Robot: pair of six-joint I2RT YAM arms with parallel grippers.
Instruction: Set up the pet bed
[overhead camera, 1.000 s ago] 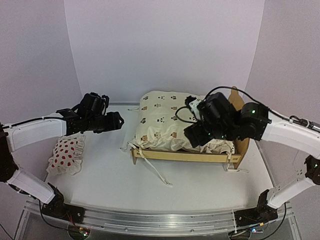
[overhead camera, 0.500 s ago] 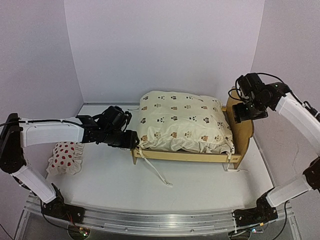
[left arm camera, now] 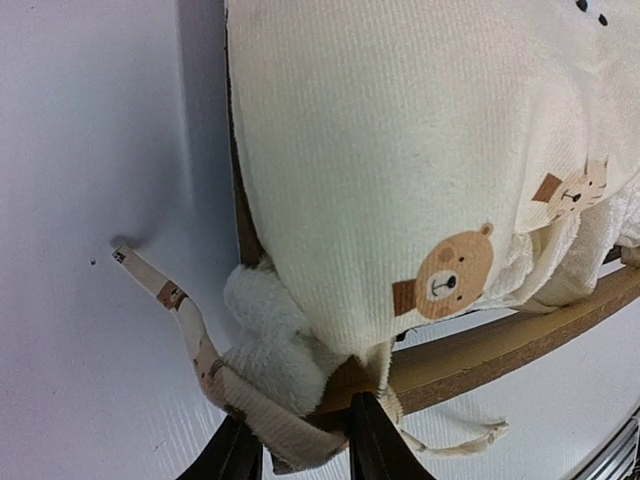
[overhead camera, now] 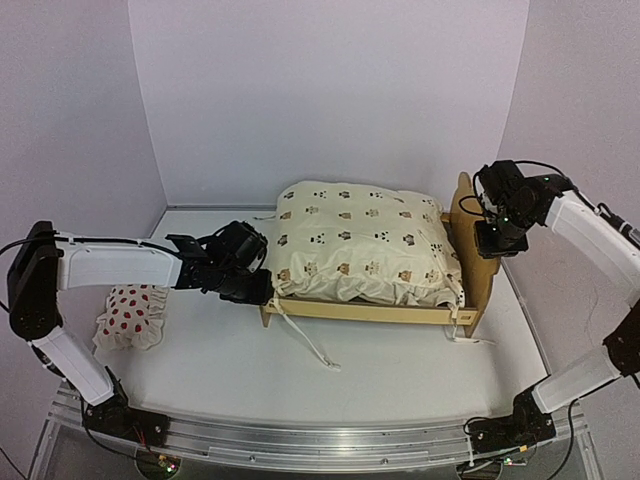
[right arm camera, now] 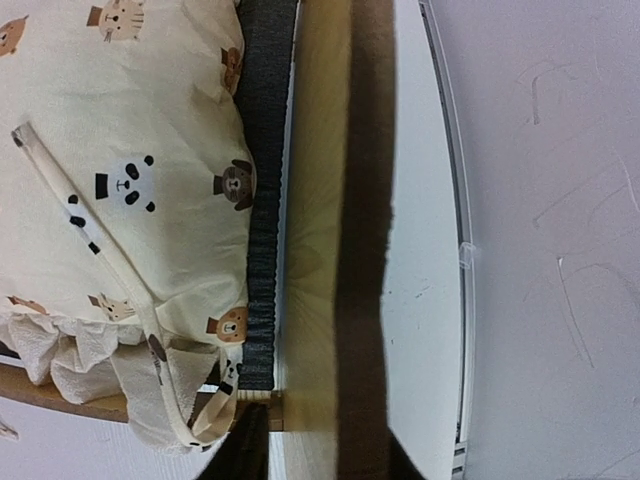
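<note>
One bed [overhead camera: 370, 313] right of table [overhead camera: 380, 375] centre, cushion [overhead camera: 355, 245] filling it, left gripper [overhead camera: 260, 287] closing on bed's near-left corner, right gripper [overhead camera: 486, 250] clamped on bed's headboard [overhead camera: 463, 212], spotted pillow [overhead camera: 130, 312] well apart, far left

The pet bed [overhead camera: 380, 314] was pale honey plywood with a dark grey ribbed fabric base [right arm camera: 264, 150]. The cushion [overhead camera: 360, 240] was cream, printed all over with small brown bear, black-and-white panda and tan cat faces, and its ties [left arm camera: 190, 320] were cream with small dark marks. The pillow [overhead camera: 130, 316] was white with red spots, the desk [overhead camera: 260, 380] plain white, the walls [overhead camera: 320, 90] pale lilac-grey. The left arm [overhead camera: 110, 265] and right arm [overhead camera: 600, 240] were white, with a black left hand [overhead camera: 262, 288] and a black right hand [overhead camera: 495, 240].
</note>
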